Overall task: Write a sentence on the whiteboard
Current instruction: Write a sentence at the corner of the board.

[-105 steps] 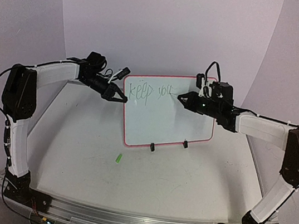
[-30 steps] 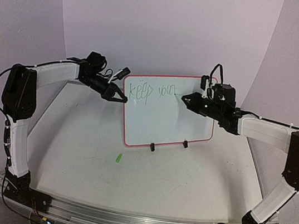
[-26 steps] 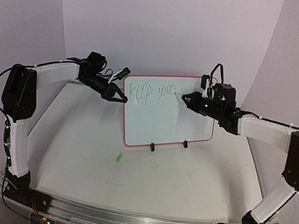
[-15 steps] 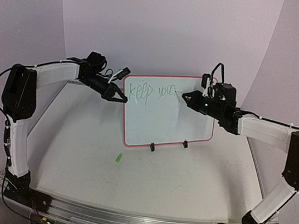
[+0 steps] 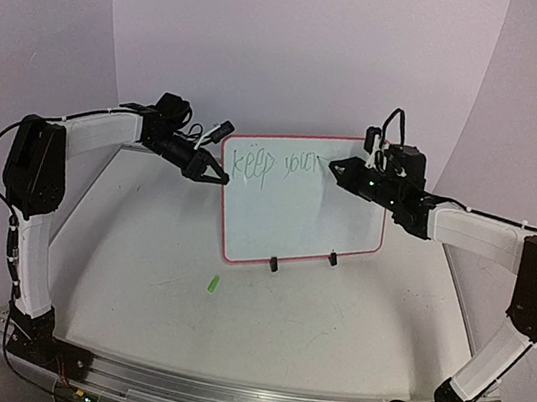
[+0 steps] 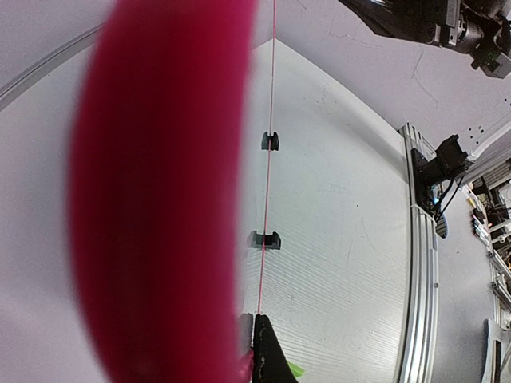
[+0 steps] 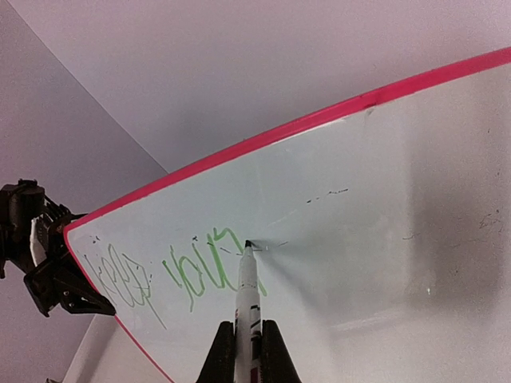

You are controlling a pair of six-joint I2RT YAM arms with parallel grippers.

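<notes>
The whiteboard stands upright on two black clip feet at the middle of the table, with green writing along its top. My left gripper is shut on its left edge; in the left wrist view the red rim fills the left side and runs into the gripper. My right gripper is shut on a white marker. The marker's tip touches the whiteboard just right of the last green letters, near the top rim.
A small green cap lies on the table in front of the board, toward the left. The metal rail with both arm bases runs along the near edge. A curved white backdrop closes the back and sides.
My right gripper has carried the marker a little up and to the right along the board's top, and the green second word has grown longer. The left arm and the board have not moved.
</notes>
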